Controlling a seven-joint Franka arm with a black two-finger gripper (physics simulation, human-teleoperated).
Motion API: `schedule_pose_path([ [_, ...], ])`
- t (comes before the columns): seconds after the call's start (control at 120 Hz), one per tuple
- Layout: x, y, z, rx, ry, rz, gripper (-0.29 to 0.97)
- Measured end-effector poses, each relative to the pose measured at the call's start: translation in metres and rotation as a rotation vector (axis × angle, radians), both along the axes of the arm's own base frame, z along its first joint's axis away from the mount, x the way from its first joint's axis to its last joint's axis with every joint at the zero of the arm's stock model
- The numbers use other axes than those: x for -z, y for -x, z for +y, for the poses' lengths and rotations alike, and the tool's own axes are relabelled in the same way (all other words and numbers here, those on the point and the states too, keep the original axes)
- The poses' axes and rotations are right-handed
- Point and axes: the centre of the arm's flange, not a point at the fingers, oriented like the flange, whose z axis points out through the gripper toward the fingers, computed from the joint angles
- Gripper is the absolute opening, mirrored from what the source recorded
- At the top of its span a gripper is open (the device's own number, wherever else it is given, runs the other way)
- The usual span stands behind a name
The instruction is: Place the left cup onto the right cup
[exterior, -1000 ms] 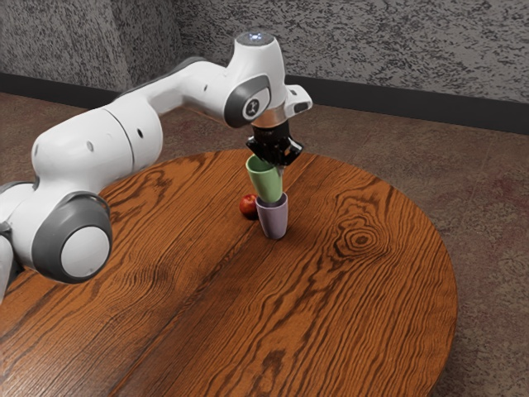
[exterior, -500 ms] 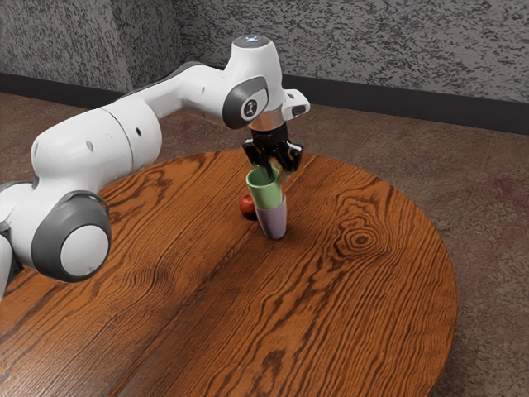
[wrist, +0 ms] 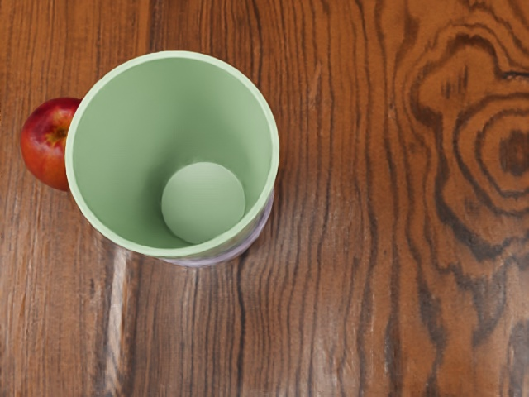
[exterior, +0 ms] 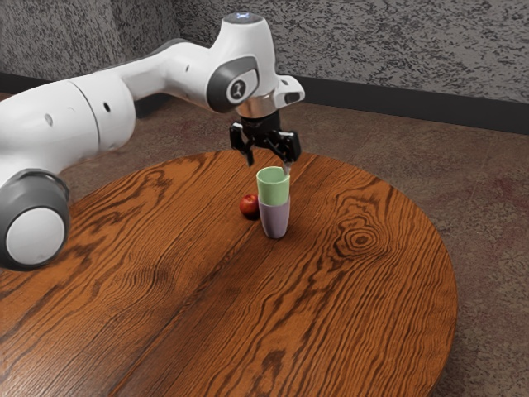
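Fingers: my gripper (exterior: 269,161) is standing open, both fingers spread and touching nothing; a second ago they were pinching the rim of the green cup (exterior: 274,186), so I am no longer gripping anything.
Hand: I am lifting away and hanging just above the cup's mouth, where half a second ago I was down at its rim.
Green cup: it is sitting upright inside the purple cup (exterior: 274,222), its lower part sunk in and its upper band showing above the purple rim. A second ago it was leaning in my grasp; now it is standing straight on its own.
Purple cup: it is staying where it was on the table (exterior: 347,322), not tipping. In the wrist view a thin sliver of it is peeking out from under the green one.
Apple (exterior: 249,206): it is lying just beside the stack, on the exterior view's left of it, and is not shifting.
Meaning for the task: I am judging the placing as done, since the stack is holding without my help.
Care from here: I am judging that a straight upward retreat is the safe one, because a sideways drift could be catching a finger on the green rim and toppling the pair.
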Motion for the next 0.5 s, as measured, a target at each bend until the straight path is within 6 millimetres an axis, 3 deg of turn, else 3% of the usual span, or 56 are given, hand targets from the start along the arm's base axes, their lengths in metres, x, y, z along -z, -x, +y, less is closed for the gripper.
schedule_pose_path([
  [0.1, -0.023, 0.027, -0.005, 0.024, -0.018, 0.005, 0.65],
  [0.267, -0.045, 0.058, 0.012, 0.062, -0.051, 0.021, 0.67],
  [0.5, -0.063, 0.110, 0.026, 0.118, -0.074, 0.067, 0.68],
])
